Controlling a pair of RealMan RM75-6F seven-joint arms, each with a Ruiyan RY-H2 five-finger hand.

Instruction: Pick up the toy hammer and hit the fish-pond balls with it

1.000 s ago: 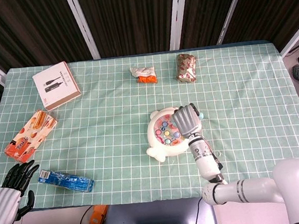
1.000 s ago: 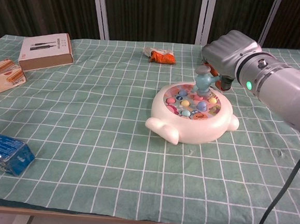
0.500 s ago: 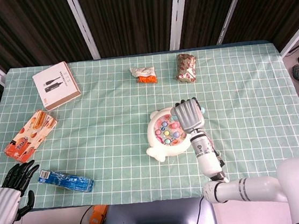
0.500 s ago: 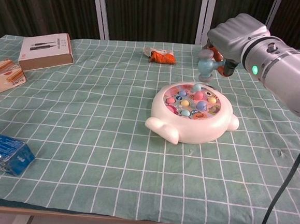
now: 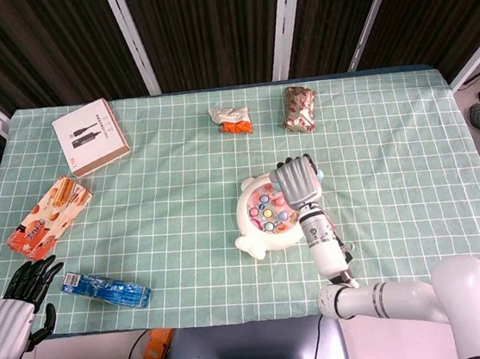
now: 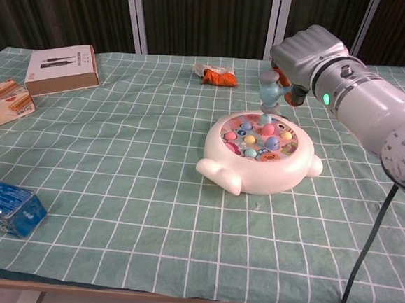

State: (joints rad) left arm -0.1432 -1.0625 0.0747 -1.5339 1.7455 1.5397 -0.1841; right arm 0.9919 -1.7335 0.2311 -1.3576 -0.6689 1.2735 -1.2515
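Note:
The white fish-pond toy (image 6: pixel 257 171) (image 5: pixel 249 242) lies on the green checked cloth, its top filled with several coloured balls (image 6: pixel 258 138) (image 5: pixel 267 211). My right hand (image 6: pixel 307 56) (image 5: pixel 297 184) grips the toy hammer, whose light blue head (image 6: pixel 269 89) hangs just above the pond's far rim. In the head view the hand covers the hammer and the pond's right side. My left hand (image 5: pixel 19 296) hangs at the table's near left corner, fingers apart and holding nothing.
A blue packet (image 5: pixel 105 290) (image 6: pixel 2 206) lies near the left front edge. At the left sit an orange snack box (image 5: pixel 47 217) and a white box (image 5: pixel 89 136) (image 6: pixel 60 69). At the back lie an orange-white packet (image 5: pixel 231 120) (image 6: pixel 218 75) and a patterned pack (image 5: pixel 299 108).
The right hand struck the balls with the hammer, swung it up and to the right, and has now brought it back left above the pond's far rim. The left hand stayed put.

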